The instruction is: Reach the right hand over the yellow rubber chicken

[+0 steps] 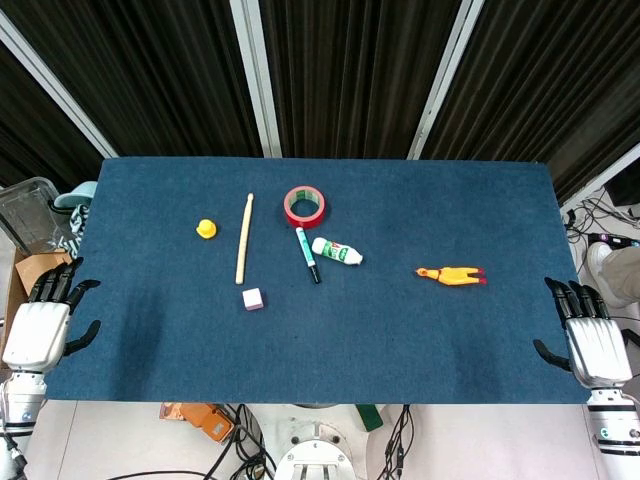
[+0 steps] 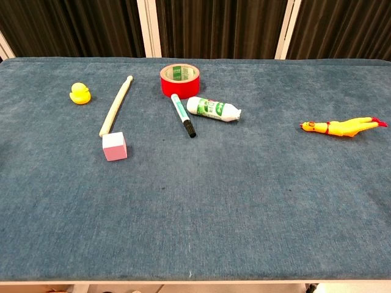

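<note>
Yellow rubber chicken (image 1: 451, 275) lies flat on the blue felt-like tabletop (image 1: 400, 340), long and thin, yellow head toward 9 o'clock, red feet toward 3 o'clock. Chest view shows it clear of everything else, on the table's right side.

Other items sit in the left half, well apart from the chicken:
- red tape roll (image 1: 305, 206), a flat ring
- green-and-black marker (image 1: 307, 254), its top end just at 6 o'clock of the roll
- white bottle with green label (image 1: 337, 252), on its side, just beside the marker at 3 o'clock
- wooden stick (image 1: 244, 238), long, pale, nearly vertical in head view
- pink cube (image 1: 253, 298), near the stick's lower end
- small yellow duck (image 1: 206, 229), at 9 o'clock of the stick

I see nothing lying between the chicken and my right hand (image 1: 585, 335).

Right hand rests at the table's right edge, fingers apart, holding nothing; chicken is at about 10 o'clock from it, well apart. Left hand (image 1: 45, 320) sits at the left edge, fingers spread, also empty. Neither hand shows in chest view.
</note>
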